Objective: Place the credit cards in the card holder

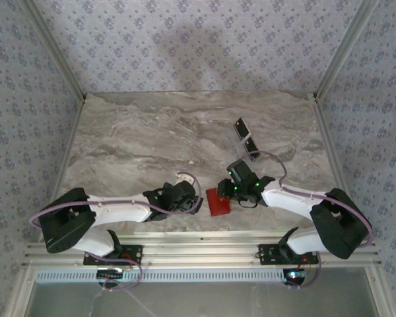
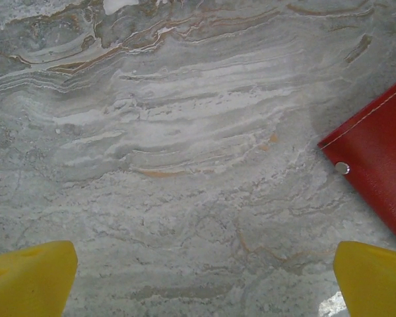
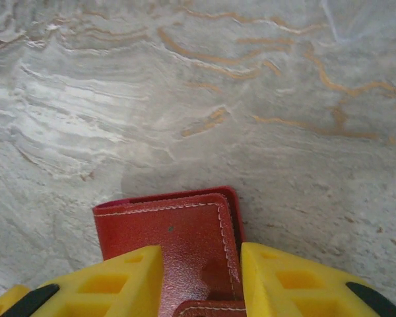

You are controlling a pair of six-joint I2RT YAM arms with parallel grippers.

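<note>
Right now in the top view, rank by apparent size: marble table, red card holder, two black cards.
1. Marble table.
2. Red card holder.
3. Far black card and near black card, too alike to rank.

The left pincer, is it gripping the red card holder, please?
No, the left pincer stands wide open, with the card holder lying untouched beside it.

Card holder (image 2: 376, 158) partly off frame

Grey marbled tabletop (image 1: 152, 132), veined orange-brown, spreads under and ahead of the left pincer (image 2: 201, 281) and right pincer (image 3: 201, 277). Blue-flowered wallpaper (image 1: 185, 39) rises far beyond them; an aluminium rail (image 1: 198, 251) lies behind.
</note>
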